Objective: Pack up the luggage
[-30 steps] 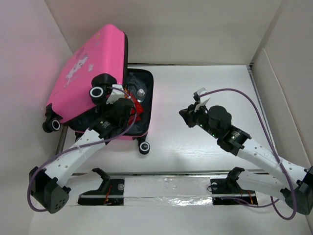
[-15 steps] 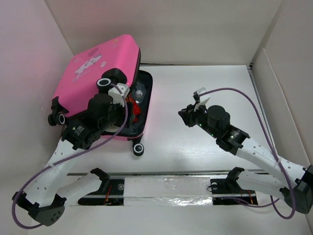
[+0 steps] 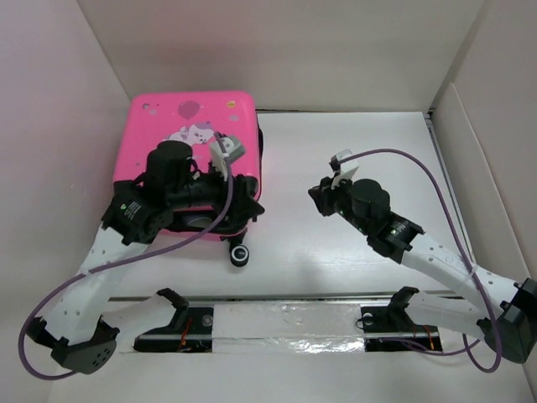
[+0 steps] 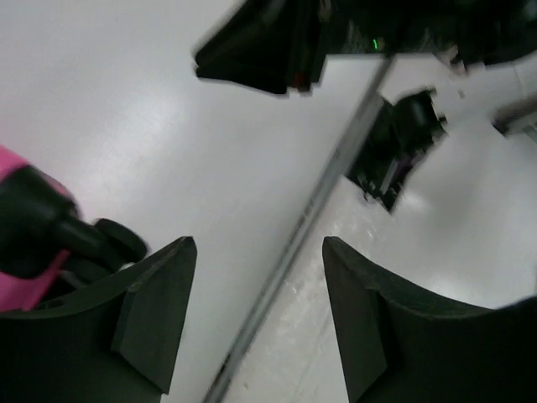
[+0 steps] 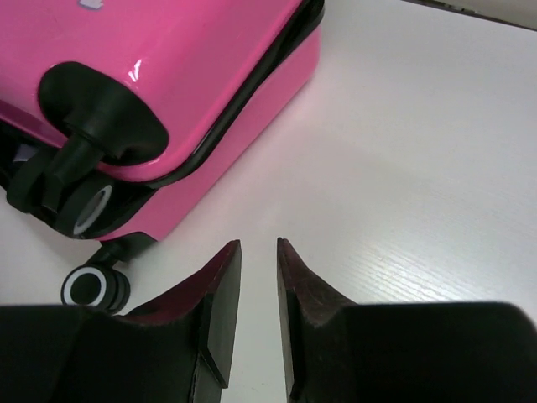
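The pink luggage (image 3: 193, 126) lies at the far left with its lid down, cartoon animal and balloon stickers on top. It also shows in the right wrist view (image 5: 168, 67), lid and base met along a black seam. My left gripper (image 3: 245, 195) is at the luggage's near right corner, open and empty in the left wrist view (image 4: 258, 243), over bare table. A sliver of pink shell (image 4: 13, 168) shows at that view's left. My right gripper (image 3: 323, 200) hovers over the table right of the luggage, jaws a narrow gap apart and empty (image 5: 258, 243).
A black wheel (image 3: 240, 255) sticks out at the luggage's near right corner; more wheels (image 5: 92, 290) show in the right wrist view. A metal rail (image 3: 285, 315) runs along the near edge. White walls (image 3: 50, 126) enclose the table on the left, back and right.
The luggage lid has swung down from upright onto the base. My left arm has moved up and right with it. The right arm has barely moved.
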Robot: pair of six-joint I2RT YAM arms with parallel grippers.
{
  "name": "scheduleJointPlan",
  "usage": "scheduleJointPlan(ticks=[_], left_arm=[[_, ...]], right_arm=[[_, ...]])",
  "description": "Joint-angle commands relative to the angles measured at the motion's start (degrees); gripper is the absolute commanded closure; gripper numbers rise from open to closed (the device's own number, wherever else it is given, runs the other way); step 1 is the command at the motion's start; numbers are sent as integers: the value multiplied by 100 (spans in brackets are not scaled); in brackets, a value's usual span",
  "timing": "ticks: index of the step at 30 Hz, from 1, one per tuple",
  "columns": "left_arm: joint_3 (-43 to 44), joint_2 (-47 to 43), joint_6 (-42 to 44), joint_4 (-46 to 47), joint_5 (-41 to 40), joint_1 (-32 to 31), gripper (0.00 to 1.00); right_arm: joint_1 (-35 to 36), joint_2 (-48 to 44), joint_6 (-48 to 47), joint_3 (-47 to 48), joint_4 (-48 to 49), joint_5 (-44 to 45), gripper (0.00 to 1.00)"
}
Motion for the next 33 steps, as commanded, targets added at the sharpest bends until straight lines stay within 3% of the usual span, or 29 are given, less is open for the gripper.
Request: scheduleJointPlan(ticks=[1,2,4,7,8,9,10,14,19,24,33], left_arm=[[685,-512,-519,848,-1825,14,41],[703,-530,-703,1067,-2403,144,39],[625,-460,-1196,1665,-3841,285,39],[895,117,-1653,1860,-4815,864,61],[984,286,-1733,1860,-4817,1101,83],[1046,462,-1838,1886,-4730,1713,97],[1160,768,-1891,1921,-4433,2041,100],[1240,1315,-2155,2106,-4368,3474,100],[1275,1973,-1848,2071,-5657,4371,100],[1266,2440,-1602,2106,-6319,4847,91],[1310,3565,-1364,2027,-6803,4962,89]], right_arm=[[-55,43,8,115,278,66,76],[-55,69,-1,124,287,31,89],[-55,174,-36,159,261,22,100],[-55,280,-80,203,234,22,100],[-55,289,-88,203,243,31,100],[-55,298,-89,212,234,39,100],[-55,289,-89,203,243,57,100],[-55,263,-80,159,296,84,99],[-2,368,-80,177,331,-22,94],[-2,579,-80,238,366,-154,91],[-2,641,-97,247,384,-145,90]])
